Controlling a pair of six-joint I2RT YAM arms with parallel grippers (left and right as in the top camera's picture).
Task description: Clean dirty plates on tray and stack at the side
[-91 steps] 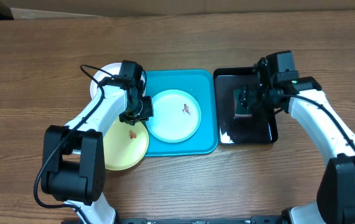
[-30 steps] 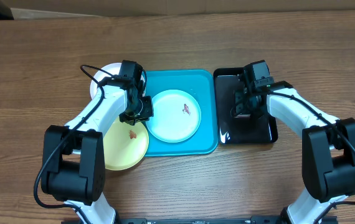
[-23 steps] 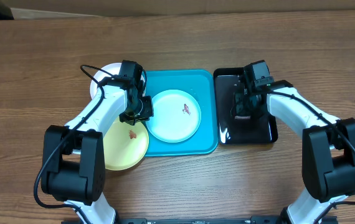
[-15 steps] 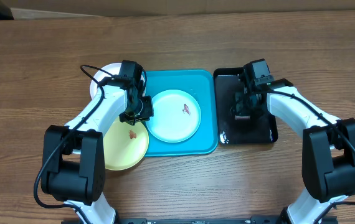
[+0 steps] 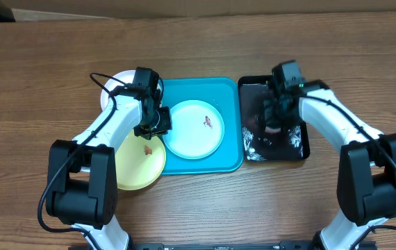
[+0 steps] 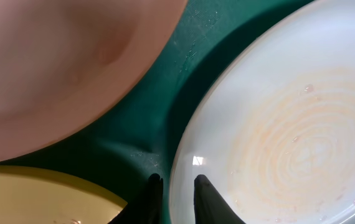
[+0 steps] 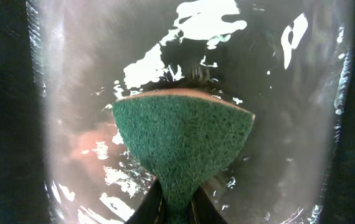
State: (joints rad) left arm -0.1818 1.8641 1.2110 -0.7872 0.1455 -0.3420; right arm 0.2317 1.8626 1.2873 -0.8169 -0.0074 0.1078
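1. Since a second ago: snapped the right gripper (image 5: 276, 119) shut on the green sponge (image 7: 184, 143) over the black tray (image 5: 303, 149), centre-right of the overhead view; stirred up bright glints of water.
2. Pinches the sponge's narrow end, with the wide end fanned away from the jaws.
3. Straddles, with the left gripper (image 6: 177, 190) part open, the left rim of the mint plate (image 5: 192, 130) on the turquoise tray (image 5: 227, 158), frame centre.
4. Likely calls for carrying the sponge left; finds the reddish smear (image 5: 208, 121) on that plate's right half, nearer the sponge arm.
5. Leaves the yellow-green plate (image 5: 139, 165) lower left and the white plate (image 5: 118, 78) upper left, both at the tray's left edge.
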